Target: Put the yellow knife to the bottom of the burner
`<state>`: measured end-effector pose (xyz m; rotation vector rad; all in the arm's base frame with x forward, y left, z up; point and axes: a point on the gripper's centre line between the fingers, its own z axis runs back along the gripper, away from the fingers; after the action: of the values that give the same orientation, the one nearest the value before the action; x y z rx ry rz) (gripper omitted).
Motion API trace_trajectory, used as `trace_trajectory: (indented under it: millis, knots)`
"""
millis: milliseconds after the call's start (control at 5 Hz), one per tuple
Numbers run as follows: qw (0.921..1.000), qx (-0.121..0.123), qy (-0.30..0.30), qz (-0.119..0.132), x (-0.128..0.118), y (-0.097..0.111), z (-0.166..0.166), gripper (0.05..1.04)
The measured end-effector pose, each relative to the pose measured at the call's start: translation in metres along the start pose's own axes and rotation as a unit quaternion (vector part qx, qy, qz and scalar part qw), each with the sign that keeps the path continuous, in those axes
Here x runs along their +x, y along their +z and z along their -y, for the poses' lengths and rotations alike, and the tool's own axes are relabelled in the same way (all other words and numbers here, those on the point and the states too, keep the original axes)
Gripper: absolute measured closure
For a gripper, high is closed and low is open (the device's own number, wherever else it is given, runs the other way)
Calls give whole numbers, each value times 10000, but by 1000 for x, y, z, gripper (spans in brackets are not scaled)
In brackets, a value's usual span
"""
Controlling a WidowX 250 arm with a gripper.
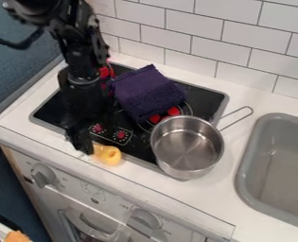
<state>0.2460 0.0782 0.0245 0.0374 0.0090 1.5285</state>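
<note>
White brick-shaped tiles (192,28) line the wall behind a white counter (220,189), where a flat black glass stove top (201,101) is set in. A folded purple cloth (148,92) lies over part of the back, soft enough to stay put in a heap. A round silver metal pot (186,146) sits on its flat bottom at the right, its thin wire handle (236,117) pointing off to the side, maybe to be easy to grab. The black robot gripper (80,143) hangs down by the front edge, just beside a chunky yellow thing (107,154), which is likely the knife. I can't tell if the gripper is apart, together or clamped on it. Being this low probably helps it reach the knife.
</note>
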Motion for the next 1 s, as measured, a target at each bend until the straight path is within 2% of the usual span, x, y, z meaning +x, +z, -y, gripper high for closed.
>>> trace_trajectory:
  millis: [200, 400, 600, 800, 1000]
  knots:
    - [9942, 329, -963, 342, 7, 25, 10, 84]
    - [9713, 568, -2243, 546, 17, 37, 13, 83]
    - [9320, 743, -3498, 592, 26, 57, 23, 83]
    - [8773, 1022, -4658, 535, 38, 53, 27, 83]
    - [8142, 916, -5713, 478, 47, 41, 21, 83]
